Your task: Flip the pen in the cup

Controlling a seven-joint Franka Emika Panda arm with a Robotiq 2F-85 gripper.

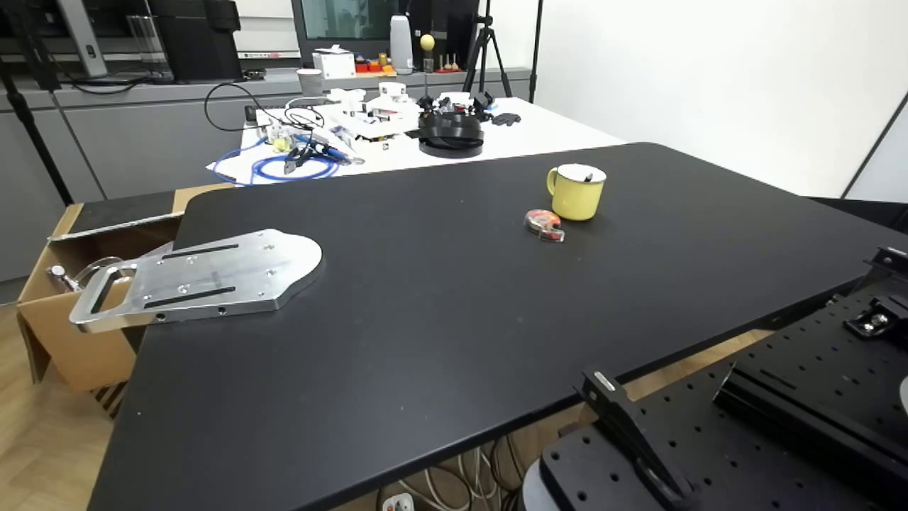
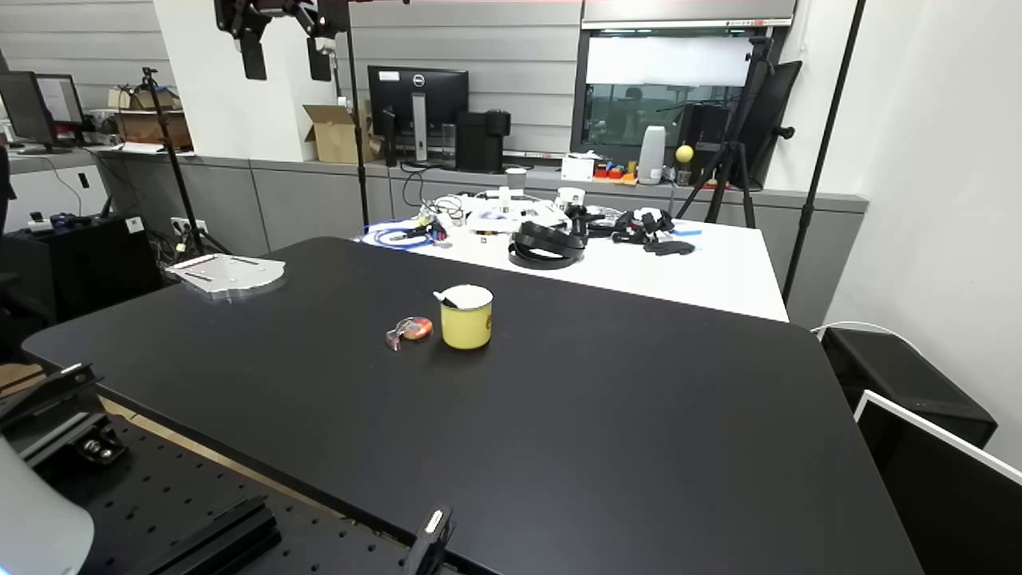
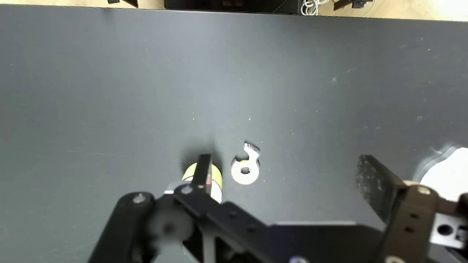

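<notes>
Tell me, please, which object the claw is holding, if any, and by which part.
Nothing is held: the claw is open, and the pen leans in the cup.

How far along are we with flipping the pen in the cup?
Done: the pen leans in the cup, pale end up; whether that's the flipped pose, I can't tell. In hand: nothing; the open claw hangs empty above the table. Left: if unflipped, probably grasp, turn and reinsert it.

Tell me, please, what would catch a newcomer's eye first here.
The yellow mug would likely come first, a pen leaning in it, on the table beside a tape dispenser. Next, perhaps, come the metal plate overhanging the table's edge and the open gripper, high in an exterior view.
</notes>
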